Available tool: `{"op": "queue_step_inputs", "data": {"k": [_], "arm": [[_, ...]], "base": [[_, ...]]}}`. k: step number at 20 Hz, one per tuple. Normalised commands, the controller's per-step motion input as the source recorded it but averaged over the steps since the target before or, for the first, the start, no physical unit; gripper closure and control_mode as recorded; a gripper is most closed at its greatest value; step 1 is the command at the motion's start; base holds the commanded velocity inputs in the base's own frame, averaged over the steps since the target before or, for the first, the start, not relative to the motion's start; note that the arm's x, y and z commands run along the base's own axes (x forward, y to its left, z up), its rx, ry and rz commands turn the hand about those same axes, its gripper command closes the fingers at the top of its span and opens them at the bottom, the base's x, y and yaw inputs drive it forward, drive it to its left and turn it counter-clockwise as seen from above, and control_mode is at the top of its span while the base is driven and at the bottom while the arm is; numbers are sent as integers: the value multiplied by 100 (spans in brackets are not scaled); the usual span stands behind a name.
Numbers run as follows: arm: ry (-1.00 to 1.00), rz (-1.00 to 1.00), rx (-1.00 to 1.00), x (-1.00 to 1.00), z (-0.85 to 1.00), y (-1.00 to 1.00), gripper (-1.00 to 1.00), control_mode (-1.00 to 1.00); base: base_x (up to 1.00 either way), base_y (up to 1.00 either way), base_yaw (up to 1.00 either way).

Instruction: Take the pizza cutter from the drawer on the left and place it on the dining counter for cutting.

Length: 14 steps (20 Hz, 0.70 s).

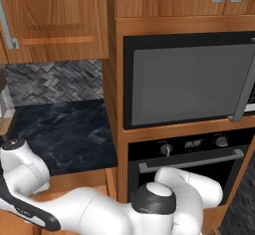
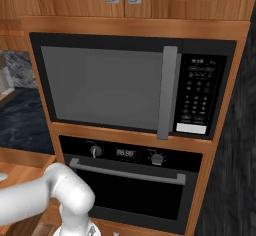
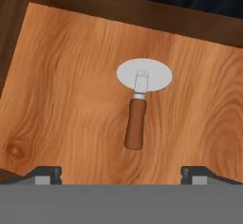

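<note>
The setting is a wood-fronted kitchen wall unit: a built-in microwave [image 2: 135, 90] sits above a black oven [image 2: 132, 190], with wooden cabinet doors [image 1: 52, 17] overhead. To the left, a short black marble countertop [image 1: 64, 134] runs beneath a grey herringbone backsplash [image 1: 55, 82]. The white arm [image 1: 99, 211] bends low across the bottom of the left base view, toward the lower left.

In the hand view, the drawer [image 3: 71, 99] stands open, its pale wood floor exposed. The pizza cutter [image 3: 140, 99] lies flat on that floor near the middle, its round grey blade toward the top of the view and its brown handle pointing down toward the camera. The gripper [image 3: 121, 173] hangs above the drawer with its jaws spread wide, one fingertip on each side of the handle's line, and it is clear of the cutter.
</note>
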Motion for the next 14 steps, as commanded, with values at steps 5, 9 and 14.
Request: {"op": "queue_step_inputs", "data": {"k": [5,9,14], "arm": [[0,-11,0,-23,-29,-1,-100,-100],[0,-10,0,0,-16,-7,-100,-100],[0,-14,1,-1,-29,-4,-100,-100]], "base": [[0,0,0],[0,0,0],[0,0,0]]}}
